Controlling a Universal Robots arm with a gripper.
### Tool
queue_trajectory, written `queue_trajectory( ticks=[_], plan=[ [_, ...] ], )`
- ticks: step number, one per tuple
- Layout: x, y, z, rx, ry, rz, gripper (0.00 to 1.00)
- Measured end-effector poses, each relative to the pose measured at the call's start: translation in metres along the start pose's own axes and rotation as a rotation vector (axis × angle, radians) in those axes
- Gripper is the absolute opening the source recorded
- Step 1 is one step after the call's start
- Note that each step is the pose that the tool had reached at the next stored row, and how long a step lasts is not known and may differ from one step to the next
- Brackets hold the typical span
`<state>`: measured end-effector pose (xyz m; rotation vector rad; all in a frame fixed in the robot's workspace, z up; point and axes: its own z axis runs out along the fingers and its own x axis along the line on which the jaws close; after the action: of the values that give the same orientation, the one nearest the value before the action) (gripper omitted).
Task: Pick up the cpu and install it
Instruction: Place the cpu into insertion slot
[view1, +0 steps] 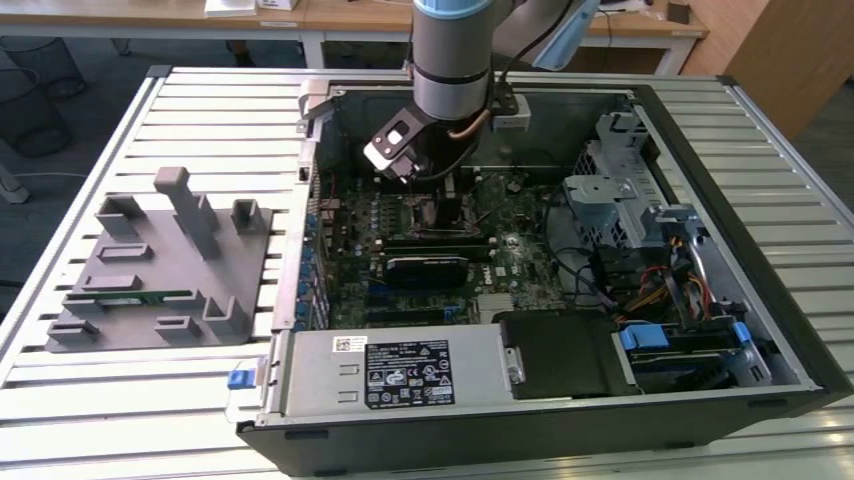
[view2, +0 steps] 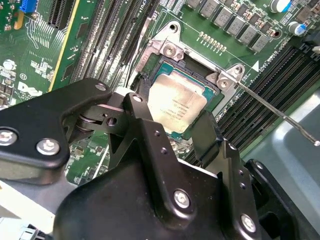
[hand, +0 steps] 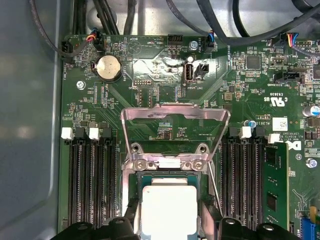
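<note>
Straddling the cpu (view2: 176, 104) in its socket (view2: 167, 67), gripper (view2: 171, 114), hold untellable; hinged-up frame (hand: 175, 111) and lever (view2: 272, 109) close by.

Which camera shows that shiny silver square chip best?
The second wrist view: the shiny silver square chip lies in its socket, top mostly visible. The first wrist view shows less of it, whitened by glare. The exterior view has the arm over that spot.

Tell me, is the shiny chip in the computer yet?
Yes. Done: the cpu already lies in its socket on the green board. In hand: the gripper is down right at the chip. Left: the socket's metal cover stands flipped open, not clamped over the chip.
</note>
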<state>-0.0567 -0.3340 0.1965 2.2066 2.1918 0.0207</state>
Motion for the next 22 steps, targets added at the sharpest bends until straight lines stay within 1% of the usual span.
queue_trajectory(
  ticks=[1,5,11,13,14,15,16,19,21,22],
  plan=[
    [0.0000,0.0000,0.0000,0.0000,0.0000,0.000,0.60],
    [0.0000,0.0000,-0.0005,0.0000,0.0000,0.000,0.60],
    [-0.0001,0.0003,-0.0103,0.0000,0.0001,0.000,0.59],
    [-0.0002,0.0004,-0.0128,0.0000,0.0001,0.000,0.46],
    [-0.0002,0.0004,-0.0137,0.0000,0.0000,0.000,0.46],
    [-0.0002,0.0005,-0.0144,0.0000,0.0001,0.000,0.40],
    [-0.0002,0.0005,-0.0151,0.0000,0.0001,0.000,0.40],
    [-0.0002,0.0006,-0.0172,0.0000,0.0001,0.000,0.23],
    [-0.0002,0.0006,-0.0186,0.0000,0.0001,0.000,0.23],
    [-0.0002,0.0006,-0.0191,0.0000,0.0001,0.000,0.11]
  ],
)
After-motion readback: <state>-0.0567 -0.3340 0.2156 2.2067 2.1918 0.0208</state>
